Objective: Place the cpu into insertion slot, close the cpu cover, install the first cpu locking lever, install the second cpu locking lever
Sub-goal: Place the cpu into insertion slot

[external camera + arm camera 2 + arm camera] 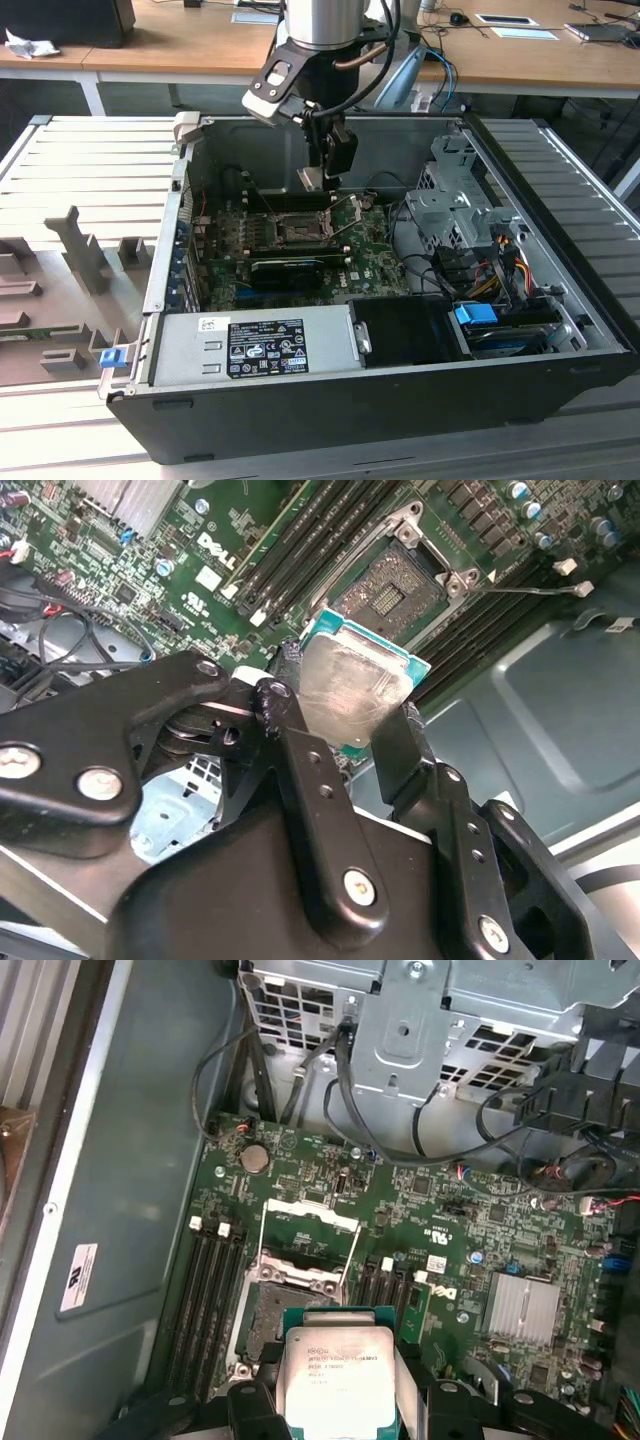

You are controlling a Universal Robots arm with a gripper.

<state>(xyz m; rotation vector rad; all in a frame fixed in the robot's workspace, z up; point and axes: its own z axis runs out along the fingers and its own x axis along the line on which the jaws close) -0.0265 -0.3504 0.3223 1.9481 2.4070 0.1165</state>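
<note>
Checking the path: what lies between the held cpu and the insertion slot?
The stretch is bare: in the second wrist view the cpu, held in the fingers, hangs near the uncovered insertion slot.

This looks like a robotics lab or test workshop set up in an office room. An open desktop computer case lies on a grey ribbed metal desk, its motherboard bare, with a robot arm above it. Grey holding fixtures stand on the exterior view's left. Behind are long wooden office desks.
</note>
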